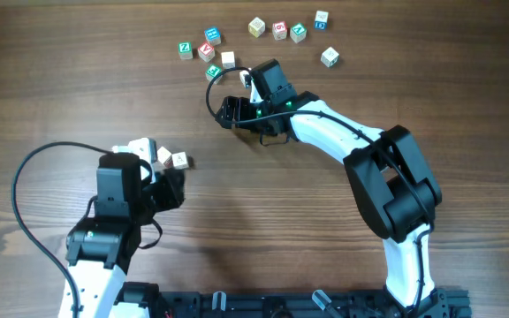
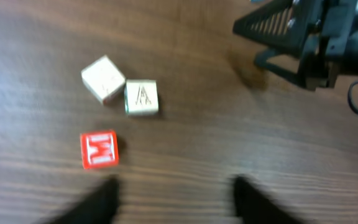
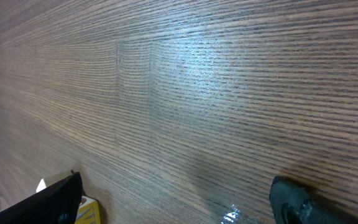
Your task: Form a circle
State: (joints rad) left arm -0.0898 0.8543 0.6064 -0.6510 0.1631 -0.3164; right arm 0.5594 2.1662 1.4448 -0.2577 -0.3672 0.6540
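Dark wood table (image 1: 325, 221). Circle (image 2: 142, 98) at near left: two pale cubes touching, red cube (image 2: 99, 149) just beside them. Left gripper (image 2: 179, 202) on its near side, jaws apart, empty. Right gripper (image 3: 176, 205) spread wide, empty, by far scattered cubes (image 1: 279, 31). Judgement: three-cube cluster only, no ring yet.

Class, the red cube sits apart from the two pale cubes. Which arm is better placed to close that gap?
Left, probably: the left gripper hangs open beside the red cube and pale cubes; the right gripper is off by the scattered cubes.
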